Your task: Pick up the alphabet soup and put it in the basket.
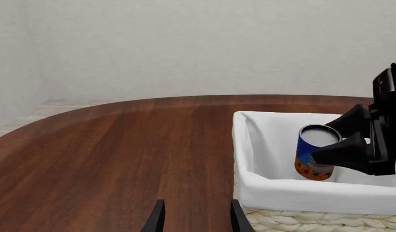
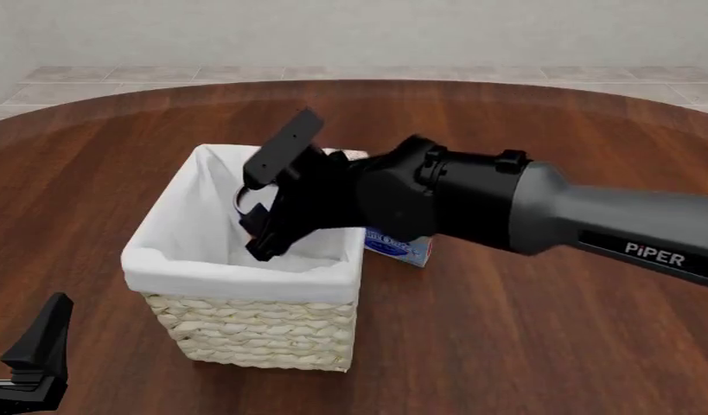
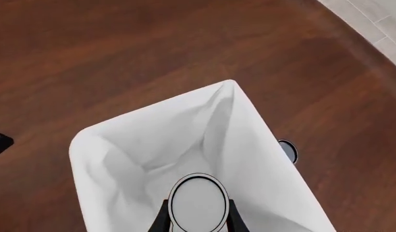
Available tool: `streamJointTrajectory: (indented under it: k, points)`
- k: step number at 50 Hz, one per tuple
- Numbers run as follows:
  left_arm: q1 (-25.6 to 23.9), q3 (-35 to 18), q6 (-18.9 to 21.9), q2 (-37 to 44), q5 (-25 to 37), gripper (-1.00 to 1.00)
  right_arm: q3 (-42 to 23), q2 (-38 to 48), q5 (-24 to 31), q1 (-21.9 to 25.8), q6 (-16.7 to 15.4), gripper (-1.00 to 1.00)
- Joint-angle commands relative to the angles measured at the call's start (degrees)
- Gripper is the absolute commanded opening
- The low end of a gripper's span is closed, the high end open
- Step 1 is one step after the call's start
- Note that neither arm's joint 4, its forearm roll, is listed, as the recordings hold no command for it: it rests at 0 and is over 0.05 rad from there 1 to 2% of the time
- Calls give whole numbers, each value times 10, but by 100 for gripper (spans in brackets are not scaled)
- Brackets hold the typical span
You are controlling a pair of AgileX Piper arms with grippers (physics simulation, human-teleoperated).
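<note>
The alphabet soup [image 1: 309,165], a small can with a silver top and a blue label shading to orange, hangs inside the basket [image 1: 294,192]. My right gripper [image 1: 323,141] is shut on its upper part. The right wrist view looks straight down on the soup's round lid [image 3: 198,202] between the fingers, over the white lining [image 3: 146,145]. In the front view my right gripper [image 2: 264,235] reaches down into the basket [image 2: 250,333] and partly hides the can. My left gripper [image 1: 196,220] is open with nothing in it, low at the near left [image 2: 36,350].
A blue and white box [image 2: 398,245] stands just to the right of the basket, under the right arm. Another small round silver-topped thing [image 3: 288,150] sits just outside the basket wall. Brown wooden tabletop [image 2: 538,346] surrounds the basket.
</note>
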Motion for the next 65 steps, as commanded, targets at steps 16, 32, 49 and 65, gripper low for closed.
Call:
streamJointTrajectory:
  k: [16, 32, 49, 65]
  points:
    - [0, 0, 0, 0, 0, 100, -20, 40, 13, -13, -4, -100]
    - [0, 0, 0, 0, 0, 100, -22, 46, 13, -19, -10, 100]
    - [0, 0, 0, 0, 0, 100, -23, 34, 15, -16, -8, 100]
    - [0, 0, 0, 0, 0, 100, -53, -10, 37, -13, -9, 100]
